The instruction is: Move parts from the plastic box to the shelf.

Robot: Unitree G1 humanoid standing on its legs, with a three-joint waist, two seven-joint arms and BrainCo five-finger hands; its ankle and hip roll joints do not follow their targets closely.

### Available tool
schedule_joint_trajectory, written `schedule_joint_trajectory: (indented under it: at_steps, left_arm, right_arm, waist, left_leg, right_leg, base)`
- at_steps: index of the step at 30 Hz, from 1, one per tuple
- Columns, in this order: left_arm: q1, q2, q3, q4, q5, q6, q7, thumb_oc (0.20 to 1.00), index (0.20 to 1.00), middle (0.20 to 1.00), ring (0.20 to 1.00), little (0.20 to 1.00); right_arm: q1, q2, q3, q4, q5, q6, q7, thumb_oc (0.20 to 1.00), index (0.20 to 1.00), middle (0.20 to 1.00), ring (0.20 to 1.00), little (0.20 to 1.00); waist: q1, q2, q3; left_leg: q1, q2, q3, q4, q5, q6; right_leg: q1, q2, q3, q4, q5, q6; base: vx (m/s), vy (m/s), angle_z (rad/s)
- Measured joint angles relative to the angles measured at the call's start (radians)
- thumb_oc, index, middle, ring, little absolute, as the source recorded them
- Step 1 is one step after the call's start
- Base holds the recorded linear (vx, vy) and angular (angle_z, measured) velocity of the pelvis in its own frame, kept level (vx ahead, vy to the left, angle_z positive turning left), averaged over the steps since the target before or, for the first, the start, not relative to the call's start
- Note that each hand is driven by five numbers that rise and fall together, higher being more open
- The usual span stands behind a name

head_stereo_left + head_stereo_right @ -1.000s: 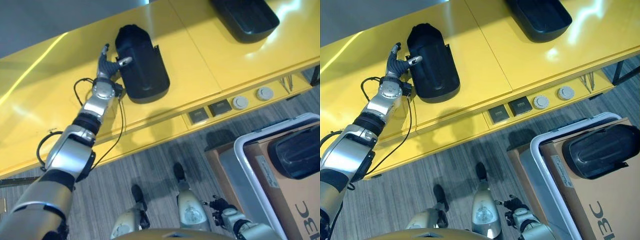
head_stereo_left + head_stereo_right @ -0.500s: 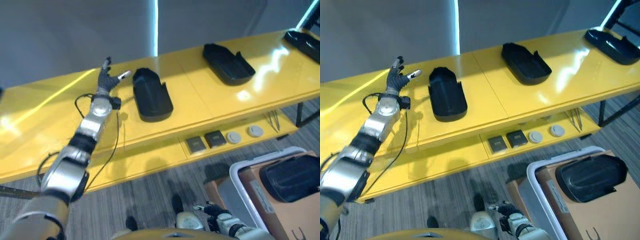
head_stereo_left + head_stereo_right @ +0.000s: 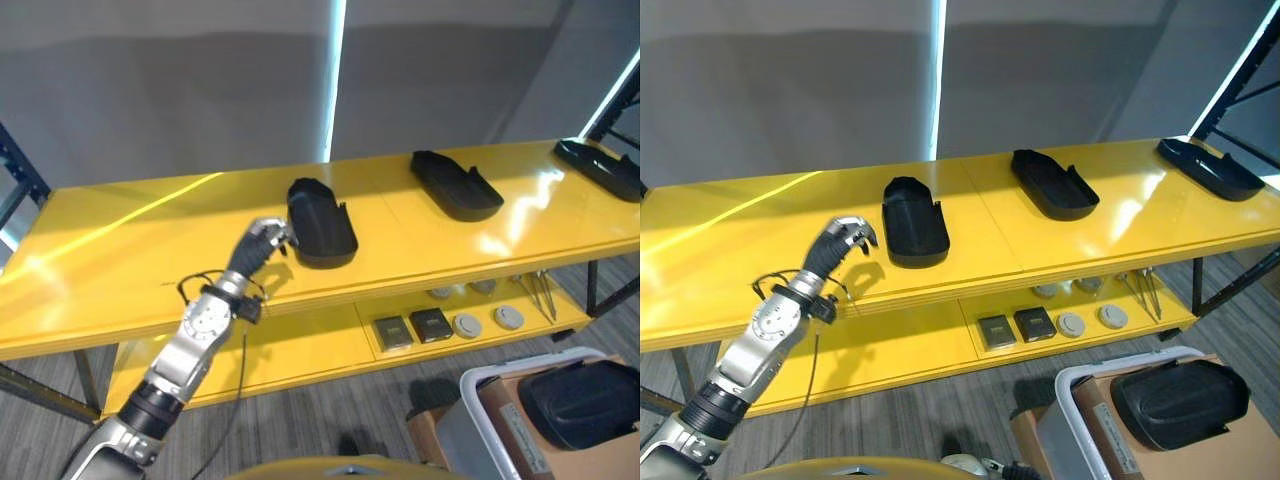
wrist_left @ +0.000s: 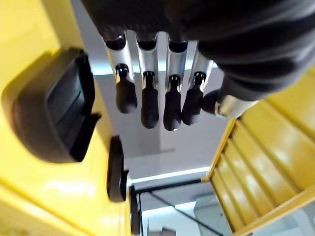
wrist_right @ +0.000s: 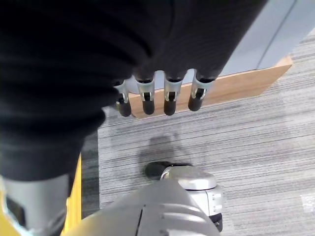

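Note:
Three black moulded parts lie on the yellow shelf top [image 3: 120,260]: the nearest part [image 3: 320,222], a second part [image 3: 455,185] to its right and a third part [image 3: 600,168] at the far right end. My left hand [image 3: 258,243] hovers just left of the nearest part, near the shelf's front edge, apart from it. Its fingers [image 4: 147,103] hang loosely bent with nothing in them, and the nearest part [image 4: 54,118] shows past them. Another black part [image 3: 1180,402] rests on cardboard in the white plastic box [image 3: 1080,385] at the lower right. My right hand [image 5: 170,98] hangs low over the floor, relaxed and empty.
The lower shelf level carries two small dark square pieces [image 3: 392,332], several grey discs [image 3: 509,318] and thin metal tools [image 3: 540,292]. A dark rack upright [image 3: 15,185] stands at the left end. Grey carpet [image 5: 236,142] lies below.
The camera has tilted up, bringing the whole shelf into view. My left hand has pulled back from the nearest part toward the shelf's front edge, and its spread fingers have relaxed.

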Motion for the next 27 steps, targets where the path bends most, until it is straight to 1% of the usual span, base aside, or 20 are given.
schedule_joint_trajectory:
  at_steps: [2,3,5,7,8,9,11,12,13,14,15,17,20,22,24,27]
  left_arm:
    - [0.002,-0.025,-0.008,0.013,-0.003,0.004,-0.018,0.2,0.2,0.2,0.2,0.2]
    - [0.002,-0.044,-0.033,0.031,-0.02,0.013,-0.034,0.2,0.2,0.2,0.2,0.2]
    - [0.002,-0.043,-0.059,0.031,-0.021,0.031,-0.061,0.2,0.2,0.2,0.2,0.2]
    - [0.001,-0.044,-0.073,0.032,-0.022,0.035,-0.072,0.2,0.2,0.2,0.2,0.2]
    - [-0.002,-0.047,-0.087,0.043,-0.037,0.036,-0.081,0.2,0.2,0.2,0.2,0.2]
    - [-0.004,-0.054,-0.093,0.063,-0.045,0.039,-0.089,0.2,0.2,0.2,0.2,0.2]
    - [-0.022,-0.067,-0.097,0.105,-0.046,0.039,-0.088,0.2,0.2,0.2,0.2,0.2]
    - [-0.048,-0.082,-0.095,0.175,-0.041,0.043,-0.078,0.2,0.2,0.2,0.2,0.2]
    - [-0.064,-0.088,-0.093,0.2,-0.039,0.044,-0.07,0.2,0.2,0.2,0.2,0.2]
    - [-0.078,-0.088,-0.091,0.213,-0.037,0.044,-0.057,0.2,0.2,0.2,0.2,0.2]
    - [-0.091,-0.088,-0.089,0.22,-0.032,0.044,-0.043,0.2,0.2,0.2,0.2,0.2]
    - [-0.149,-0.088,-0.063,0.229,-0.016,0.044,-0.004,0.2,0.2,0.2,0.2,0.2]
    - [-0.192,-0.09,-0.037,0.23,-0.007,0.041,0.026,0.2,0.2,0.2,0.2,0.2]
    - [-0.242,-0.092,-0.033,0.247,0.003,0.032,0.051,0.2,0.2,0.2,0.2,0.2]
    - [-0.309,-0.099,-0.033,0.3,0.009,0.023,0.083,0.2,0.2,0.2,0.2,0.2]
    - [-0.338,-0.107,-0.032,0.358,0.031,0.021,0.109,0.2,0.2,0.2,0.2,0.2]
  right_arm:
    - [0.001,-0.009,0.0,0.0,-0.007,0.0,0.001,1.0,1.0,1.0,1.0,1.0]
    - [0.004,-0.015,0.0,0.001,-0.007,0.0,0.001,1.0,1.0,1.0,1.0,1.0]
    - [0.0,-0.02,0.001,0.001,-0.007,0.0,0.002,1.0,1.0,1.0,1.0,1.0]
    - [0.004,-0.023,0.001,0.001,-0.007,0.0,0.002,1.0,1.0,1.0,1.0,1.0]
    - [0.0,-0.027,0.009,0.0,-0.007,-0.002,0.002,1.0,1.0,1.0,1.0,1.0]
    - [-0.005,-0.027,0.011,0.0,-0.007,-0.001,0.002,1.0,1.0,1.0,1.0,1.0]
    - [-0.007,-0.027,0.01,0.001,-0.006,-0.006,0.001,1.0,1.0,1.0,1.0,1.0]
    - [-0.013,-0.026,0.011,-0.001,-0.006,-0.011,0.002,1.0,1.0,1.0,1.0,1.0]
    - [-0.017,-0.026,0.011,0.0,-0.006,-0.011,0.002,1.0,1.0,1.0,1.0,1.0]
    - [-0.021,-0.026,0.012,-0.001,-0.006,-0.011,0.002,1.0,1.0,1.0,1.0,1.0]
    - [-0.021,-0.025,0.012,-0.001,-0.006,-0.011,0.001,1.0,1.0,1.0,1.0,1.0]
    - [-0.025,-0.027,0.01,-0.001,-0.006,-0.011,-0.001,1.0,1.0,1.0,1.0,1.0]
    - [-0.026,-0.03,0.009,-0.002,-0.005,-0.012,-0.003,1.0,1.0,1.0,1.0,1.0]
    - [-0.036,-0.032,0.009,-0.002,-0.004,-0.012,-0.008,1.0,1.0,1.0,1.0,1.0]
    - [-0.048,-0.036,0.012,-0.007,-0.004,-0.013,-0.008,1.0,1.0,1.0,1.0,1.0]
    - [-0.06,-0.044,0.028,-0.012,-0.004,-0.015,-0.008,1.0,1.0,1.0,1.0,1.0]
  waist:
    - [-0.001,0.012,-0.006]
    - [-0.006,0.021,-0.01]
    - [-0.01,0.031,-0.007]
    - [-0.017,0.032,-0.003]
    - [-0.013,0.032,-0.003]
    - [-0.023,0.034,0.003]
    - [-0.026,0.04,0.009]
    - [-0.041,0.034,0.025]
    - [-0.039,0.038,0.032]
    - [-0.046,0.034,0.048]
    - [-0.046,0.034,0.05]
    - [-0.048,0.035,0.075]
    - [-0.061,0.042,0.1]
    - [-0.063,0.048,0.112]
    - [-0.067,0.054,0.131]
    - [-0.074,0.064,0.145]
  left_leg:
    - [-0.002,0.002,0.003,0.0,0.0,0.0]
    - [-0.003,0.004,0.005,0.0,0.001,-0.001]
    - [-0.002,0.004,0.006,0.0,0.002,-0.001]
    - [-0.004,0.003,0.009,0.0,0.002,-0.001]
    - [-0.016,0.003,0.016,0.0,0.001,-0.001]
    - [-0.019,0.002,0.026,0.0,0.001,-0.001]
    - [-0.024,0.0,0.028,0.0,0.003,0.0]
    - [-0.036,0.001,0.032,0.0,0.007,0.0]
    - [-0.038,0.001,0.034,0.0,0.007,0.0]
    - [-0.04,0.0,0.037,0.0,0.008,-0.001]
    - [-0.05,0.0,0.045,0.0,0.009,0.0]
    - [-0.072,-0.002,0.051,0.0,0.013,0.002]
    - [-0.077,-0.003,0.054,0.001,0.016,-0.003]
    - [-0.095,-0.003,0.056,0.001,0.016,-0.003]
    - [-0.109,-0.004,0.061,0.001,0.02,-0.005]
    - [-0.108,-0.002,0.069,0.001,0.018,-0.005]
  right_leg:
    - [-0.004,0.003,0.002,0.0,0.0,0.0]
    - [-0.008,0.005,0.004,0.0,0.0,0.0]
    - [-0.013,0.006,0.005,0.0,0.002,0.0]
    - [-0.017,0.006,0.008,0.0,0.003,0.001]
    - [-0.026,0.005,0.014,0.0,0.003,0.002]
    - [-0.042,0.005,0.025,0.0,0.007,0.003]
    - [-0.048,0.005,0.028,0.0,0.011,0.003]
    - [-0.063,0.006,0.032,0.0,0.015,0.003]
    - [-0.066,0.006,0.033,0.0,0.017,0.002]
    - [-0.07,0.006,0.036,0.0,0.019,0.002]
    - [-0.084,0.007,0.044,0.0,0.023,0.003]
    - [-0.109,0.006,0.052,0.0,0.03,0.005]
    - [-0.117,0.009,0.056,0.0,0.035,0.01]
    - [-0.135,0.007,0.057,0.0,0.037,0.012]
    - [-0.152,0.013,0.059,0.0,0.04,0.01]
    - [-0.154,0.015,0.06,0.0,0.038,0.01]
  base:
    - [-0.01,0.006,-0.05]
    - [-0.01,0.006,-0.03]
    - [0.0,0.0,0.0]
    - [-0.01,-0.001,-0.04]
    - [-0.03,-0.003,-0.18]
    - [-0.03,-0.003,-0.19]
    - [-0.03,-0.003,-0.1]
    - [-0.04,-0.005,-0.07]
    - [-0.04,-0.003,-0.09]
    - [-0.05,-0.004,-0.12]
    - [-0.04,-0.002,-0.17]
    - [-0.05,0.0,-0.11]
    - [-0.04,0.002,-0.04]
    - [-0.03,0.001,-0.04]
    - [-0.01,0.003,-0.06]
    - [0.01,-0.001,-0.06]
